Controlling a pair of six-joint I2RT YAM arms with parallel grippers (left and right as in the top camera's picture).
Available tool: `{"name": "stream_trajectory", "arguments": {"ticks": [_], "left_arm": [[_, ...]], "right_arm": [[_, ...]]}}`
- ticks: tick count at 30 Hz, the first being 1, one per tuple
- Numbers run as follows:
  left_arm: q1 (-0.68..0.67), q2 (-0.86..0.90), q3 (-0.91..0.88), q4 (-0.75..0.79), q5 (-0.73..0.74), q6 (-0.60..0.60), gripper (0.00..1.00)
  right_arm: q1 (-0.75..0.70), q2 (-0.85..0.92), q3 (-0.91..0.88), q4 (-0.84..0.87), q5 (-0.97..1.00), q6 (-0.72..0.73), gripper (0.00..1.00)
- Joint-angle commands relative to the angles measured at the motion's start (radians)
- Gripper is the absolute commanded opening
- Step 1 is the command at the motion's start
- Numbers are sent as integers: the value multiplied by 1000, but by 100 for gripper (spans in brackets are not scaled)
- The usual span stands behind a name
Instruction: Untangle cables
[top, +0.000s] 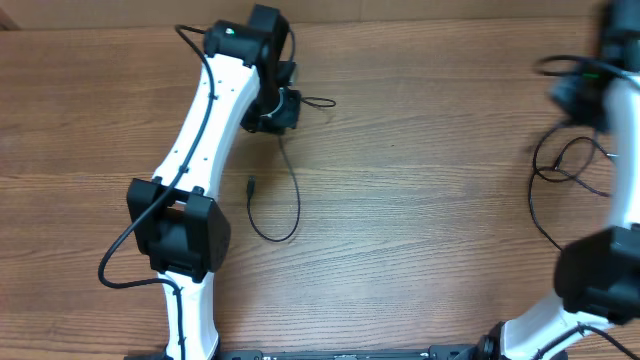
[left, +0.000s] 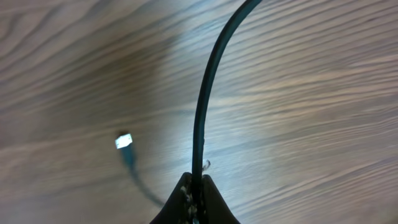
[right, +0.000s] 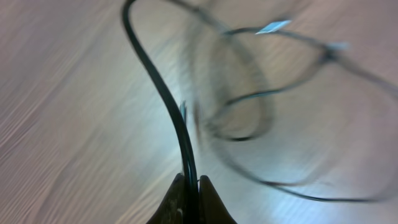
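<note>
My left pincer (left: 196, 190) is clenched on the left cable (left: 202, 112), which trails in a loop over the wood surface (top: 420, 230), its plug (left: 124, 141) lying free. My right pincer (right: 191, 190) is clenched on the right cable (right: 168, 106), whose loops sit bunched near the surface's right edge.

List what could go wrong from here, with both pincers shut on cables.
1. The right pincer grips the right cable just beside crossing loops; a pull may cinch them tighter. Blur hides how they cross.
2. The left pincer pinches the left cable only at its very tips, so it may slip out under tension.
3. That cable's free plug lies on the wood; a fast lift could whip or drag it.
</note>
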Motion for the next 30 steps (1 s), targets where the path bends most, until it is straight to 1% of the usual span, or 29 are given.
{"name": "stream_trajectory", "arguments": {"ticks": [1,3,4,6,7,8,9,10,12,13,15,18,22,25,27,30], "left_arm": [[-54,5,-3,53,130,-14,4],[-80,5,-3,100,217,-14,4],[-93,5,-3,128,271,-13,4],[-119,5,-3,178,366,8,4],[-129,5,-3,198,389,28,7],[-136,4,-2,211,388,38,15],[-138,3,3,217,377,39,37],[-138,3,10,217,365,37,59],[-127,-5,26,208,336,16,70],[-116,-11,37,199,319,5,72],[-91,-24,60,179,283,2,73],[-43,-48,105,130,189,-21,73],[46,-97,123,29,42,-114,73],[100,-108,123,-37,-10,-172,74],[135,-108,123,-82,-16,-199,75],[178,-108,121,-118,-17,-202,81]], "right_arm": [[-126,2,-10,-41,-58,-58,4],[-175,2,-16,-48,-136,-86,4],[-188,2,-16,-47,-187,-119,7],[-202,2,-16,-44,-314,-209,35],[-202,2,-16,-45,-378,-250,47],[-201,2,-16,-48,-440,-296,62],[-193,2,-16,-52,-490,-330,71],[-182,2,-16,-60,-541,-362,75],[-151,2,-16,-80,-612,-436,77],[-132,2,-16,-90,-616,-447,77],[-89,2,-16,-103,-615,-451,77],[-5,2,-16,-108,-614,-454,77],[144,2,-53,-60,-570,-453,78],[222,3,-107,-14,-557,-453,80],[282,3,-167,40,-558,-453,80],[364,3,-270,143,-521,-428,80]]}}
